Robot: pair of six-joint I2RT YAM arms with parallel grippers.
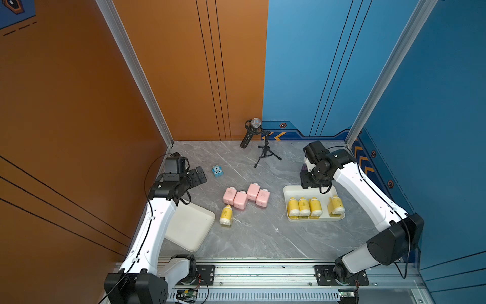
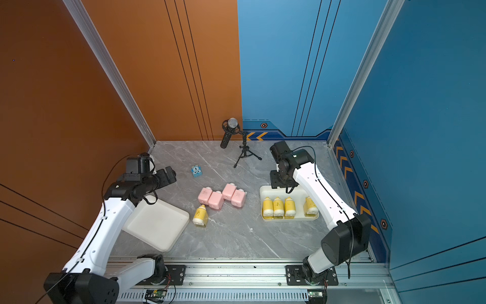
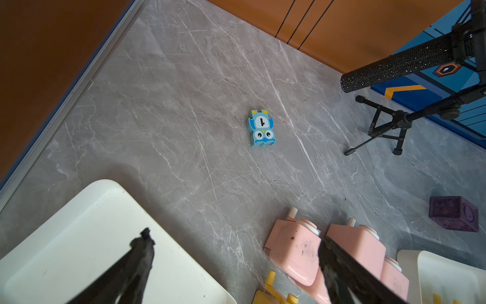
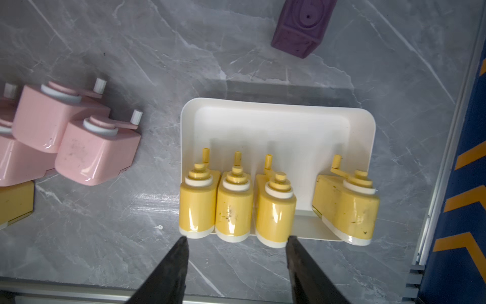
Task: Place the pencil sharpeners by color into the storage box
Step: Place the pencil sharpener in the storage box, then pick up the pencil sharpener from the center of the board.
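Left jaws wide, right jaws narrower, neither gripping; four yellow sharpeners (image 1: 304,207) in tray (image 1: 290,191).

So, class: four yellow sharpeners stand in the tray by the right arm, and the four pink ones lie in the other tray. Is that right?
No. The four pink sharpeners lie on the table, between the two trays, not in the other tray. Four yellow sharpeners do stand in the tray by the right arm. Both top views show it.
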